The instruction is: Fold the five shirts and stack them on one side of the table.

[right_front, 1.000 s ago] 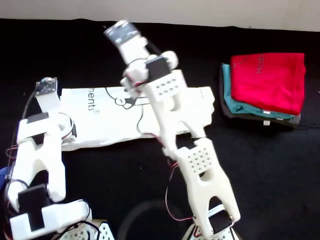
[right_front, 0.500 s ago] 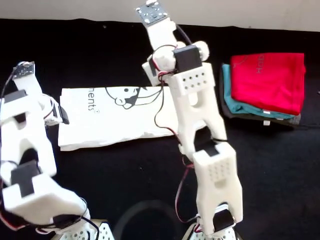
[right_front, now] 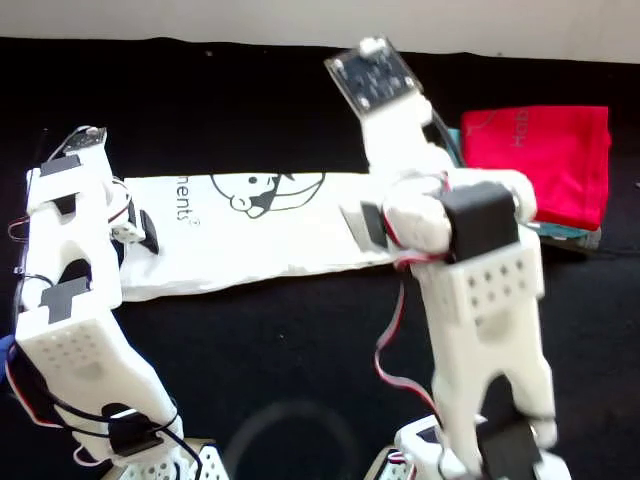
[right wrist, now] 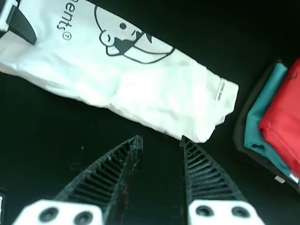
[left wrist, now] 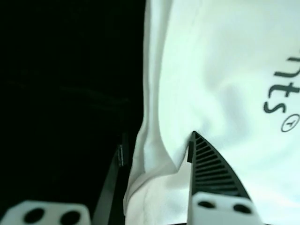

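- The left gripper is straddling one short edge of the long, folded white cotton shirt. Its jaws are standing apart with a ridge of cloth between them.
- The right gripper is hovering over the black table near the shirt's other end, its claws standing apart and holding nothing.
- The shirt is lying flat, showing dark lettering, a cartoon print and a small sewn label.
- A folded red shirt is lying on a teal folded shirt, stacked on the right arm's side.
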